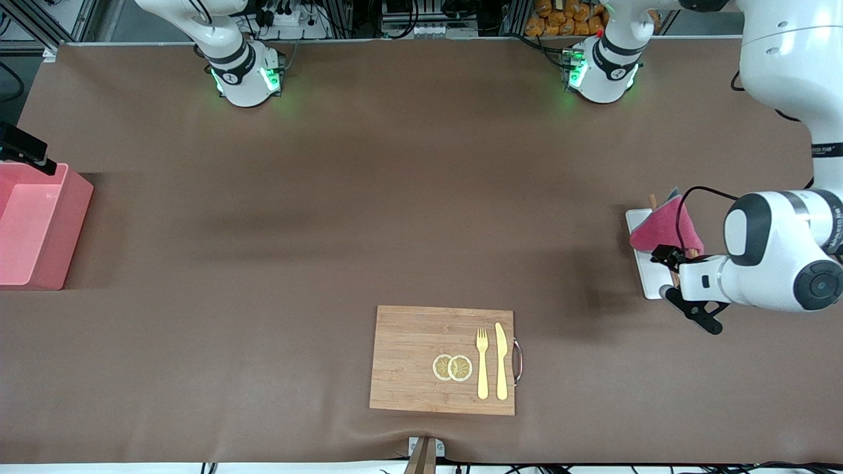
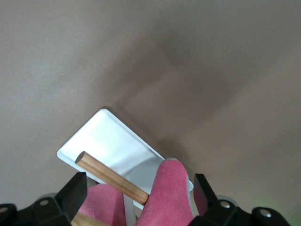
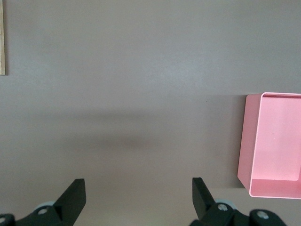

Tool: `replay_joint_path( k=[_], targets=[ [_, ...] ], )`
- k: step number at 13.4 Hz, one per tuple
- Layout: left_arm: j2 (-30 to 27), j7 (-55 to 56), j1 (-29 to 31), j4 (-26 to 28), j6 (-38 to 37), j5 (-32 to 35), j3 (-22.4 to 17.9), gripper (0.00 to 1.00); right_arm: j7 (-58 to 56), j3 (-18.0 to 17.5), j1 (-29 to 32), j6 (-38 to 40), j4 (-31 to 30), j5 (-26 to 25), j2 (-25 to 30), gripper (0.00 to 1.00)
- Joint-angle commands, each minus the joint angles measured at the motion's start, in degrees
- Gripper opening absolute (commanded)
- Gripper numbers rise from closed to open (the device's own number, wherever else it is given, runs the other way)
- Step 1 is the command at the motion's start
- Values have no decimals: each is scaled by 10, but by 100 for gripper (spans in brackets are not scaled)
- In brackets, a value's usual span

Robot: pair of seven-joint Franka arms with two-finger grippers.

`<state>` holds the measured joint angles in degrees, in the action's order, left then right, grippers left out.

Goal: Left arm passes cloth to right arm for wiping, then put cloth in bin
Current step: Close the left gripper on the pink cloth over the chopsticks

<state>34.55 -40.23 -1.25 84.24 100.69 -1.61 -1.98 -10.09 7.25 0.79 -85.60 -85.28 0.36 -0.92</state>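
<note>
the left gripper (image 2: 136,197) hovers open over the soft magenta-red fabric cloth (image 1: 664,227) on the small flat white tray (image 2: 106,141) at the left arm's table edge, while the waiting right gripper (image 3: 138,197) gapes wide near the pink rectangular plastic bin (image 3: 273,141).

Soft fabric cloth (image 1: 664,230), glossy plastic bin (image 1: 39,230)

magenta-red cloth (image 1: 665,227), pink bin (image 1: 36,227), white tray (image 2: 106,141), brown table (image 1: 395,217)
</note>
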Motion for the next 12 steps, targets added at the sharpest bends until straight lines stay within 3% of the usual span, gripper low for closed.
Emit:
replay_joint_path(
  k=[1, 12],
  targets=[
    [5, -6, -7, -3, -13, -8, -4, 100, 1, -9, 11, 3, -1, -1, -1, 100],
    [6, 10, 20, 29, -81, -7, -7, 100, 0, -9, 11, 3, -2, -1, -6, 100]
  ],
)
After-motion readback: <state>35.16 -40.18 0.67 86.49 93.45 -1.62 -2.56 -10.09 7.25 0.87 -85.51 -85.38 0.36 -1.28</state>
